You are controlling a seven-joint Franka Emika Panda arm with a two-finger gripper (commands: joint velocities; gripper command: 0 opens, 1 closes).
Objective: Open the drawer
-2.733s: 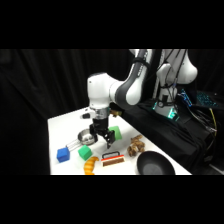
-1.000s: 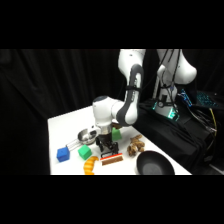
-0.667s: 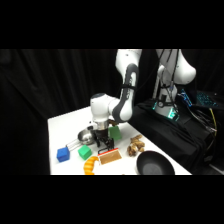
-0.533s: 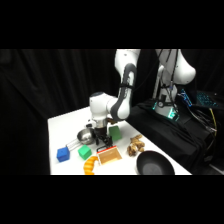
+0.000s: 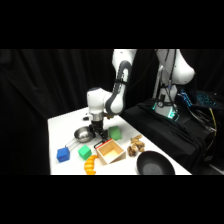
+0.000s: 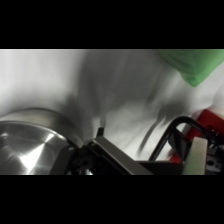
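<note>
The gripper (image 5: 100, 135) is being held low over the white bench (image 5: 62, 122), right at the back edge of the drawer (image 5: 111, 152). The drawer is seen as a small tan box with a red rim, sitting near the front of the bench. In the wrist view, a thin black handle (image 6: 172, 131) is being shown next to the red edge of the drawer (image 6: 206, 120), very near the gripper's black parts. The gripper is wide open, and the handle is not being held.

A shiny metal bowl (image 5: 81, 134) is being seen just left of the gripper. A green cube (image 5: 115, 132) is sitting just behind the drawer, and another green cube (image 5: 84, 152) is sitting to the drawer's left. A blue cube (image 5: 63, 154) is lying farther left. An orange toy (image 5: 90, 164) is lying at the front edge, beside the drawer. A brown lump (image 5: 135, 147) is sitting to the right of the drawer, and a black pan (image 5: 155, 164) is lying in front of that.
</note>
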